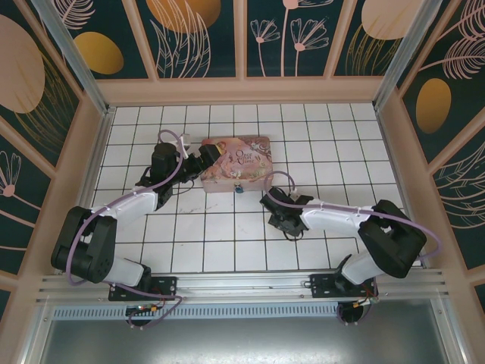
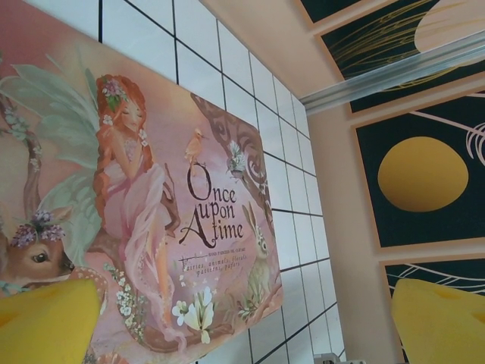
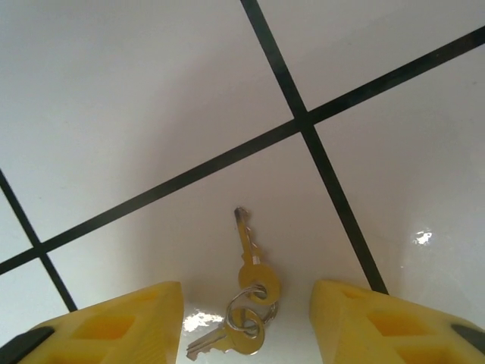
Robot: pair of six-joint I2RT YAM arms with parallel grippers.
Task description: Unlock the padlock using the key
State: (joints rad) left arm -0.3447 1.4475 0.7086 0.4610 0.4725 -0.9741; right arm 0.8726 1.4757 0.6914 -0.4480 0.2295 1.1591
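A: Whereabouts of the small thin brass-gold metal key (image 3: 248,254)?

B: Flat on the white tiled worktop (image 3: 136,114), joined by a small ring (image 3: 244,317) to a second key (image 3: 220,343). Right between the yellow fingers (image 3: 114,326) of the right claw (image 3: 246,322).

A: Clamped on it?

B: No. Spread apart, one finger on each side, touching neither key.

A: And from the top camera?

B: Right claw (image 1: 282,220) low over the worktop (image 1: 227,243), near the front of the big pink illustrated tin box (image 1: 235,161).

A: Location of the tiny blue padlock (image 1: 238,187)?

B: Right against the near edge of that tin, about the middle of its front side. Too small to make out the shackle.

A: Left claw (image 1: 203,161)?

B: At the tin's left end. Through the left wrist camera, wide apart (image 2: 242,303), yellow fingers (image 2: 45,326) at both lower corners, gripping nothing, looking over the fairy picture on the lid (image 2: 151,189).
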